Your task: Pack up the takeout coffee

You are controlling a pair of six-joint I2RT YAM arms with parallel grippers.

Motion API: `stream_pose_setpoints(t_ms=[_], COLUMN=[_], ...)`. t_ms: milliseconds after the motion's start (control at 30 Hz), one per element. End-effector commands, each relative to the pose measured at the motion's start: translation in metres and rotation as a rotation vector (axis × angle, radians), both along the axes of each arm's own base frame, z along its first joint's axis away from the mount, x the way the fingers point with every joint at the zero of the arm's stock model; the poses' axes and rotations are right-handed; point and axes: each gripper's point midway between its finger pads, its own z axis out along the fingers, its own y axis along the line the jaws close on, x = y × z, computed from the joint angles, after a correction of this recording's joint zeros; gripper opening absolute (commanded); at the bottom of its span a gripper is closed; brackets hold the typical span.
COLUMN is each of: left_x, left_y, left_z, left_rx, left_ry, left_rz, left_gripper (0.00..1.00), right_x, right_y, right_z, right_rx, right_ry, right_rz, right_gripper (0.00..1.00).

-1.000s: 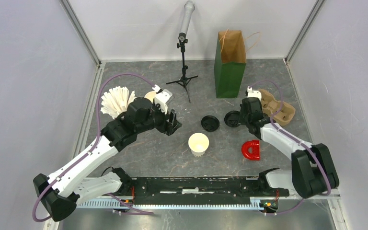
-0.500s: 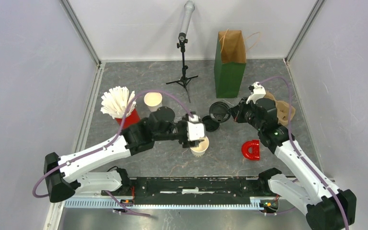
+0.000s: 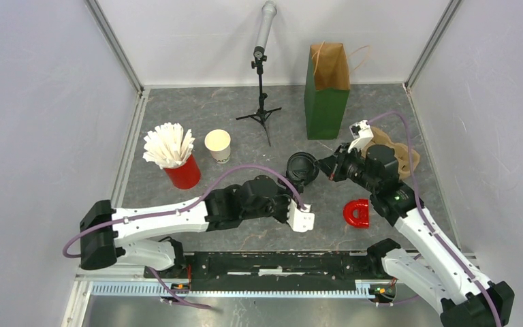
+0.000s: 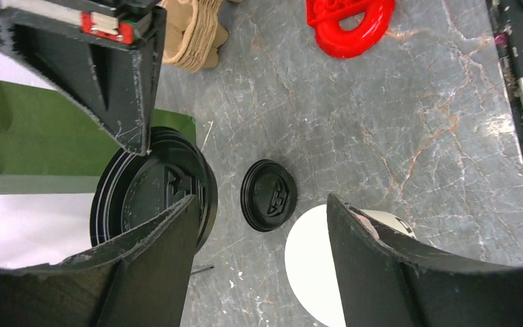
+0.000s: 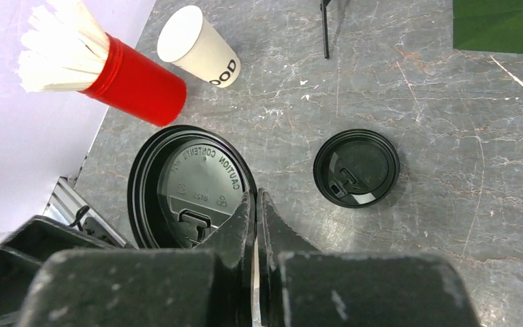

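— Top view first: what's where?
— The cup (image 4: pixel 310 266) sits mid-table, hidden under my left gripper (image 3: pixel 289 197). My right gripper (image 3: pixel 323 165) hangs at its 1 o'clock, pinching a lid (image 3: pixel 302 165). The green bag (image 3: pixel 327 102) stands at 12 o'clock.
— Left wrist?
— My left fingers (image 4: pixel 143 272) are spread. The open cup sits low between them, unsqueezed. A spare lid (image 4: pixel 267 195) lies at the cup's 11 o'clock.
— Right wrist?
— Right fingers (image 5: pixel 235 225) clenched on the lid's rim.
— How do we cap it well?
— I'd close my left fingers gently, steadying without denting, bring the lid level and centred, then press the rim down evenly.
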Motion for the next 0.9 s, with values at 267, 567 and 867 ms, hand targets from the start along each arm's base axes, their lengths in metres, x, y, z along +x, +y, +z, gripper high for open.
stream_pose_setpoints(t_ms=[267, 567, 867], left_x=[0.028, 0.029, 0.032], left_y=[-0.024, -0.020, -0.006], left_z=[0.017, 0.022, 0.025], left_rx=[-0.040, -0.083, -0.145], left_ry=[-0.250, -0.237, -0.109], left_rz=[0.089, 0.128, 0.258], left_gripper=[0.64, 0.36, 0.14], right_x=[-0.013, -0.012, -0.010], right_y=[0.007, 0.010, 0.012], right_z=[0.005, 0.004, 0.017], right_rx=[0.047, 0.051, 0.079], right_ry=[-0.011, -0.011, -0.045], right_rz=[0.051, 0.062, 0.066], right_gripper=[0.00, 0.00, 0.09])
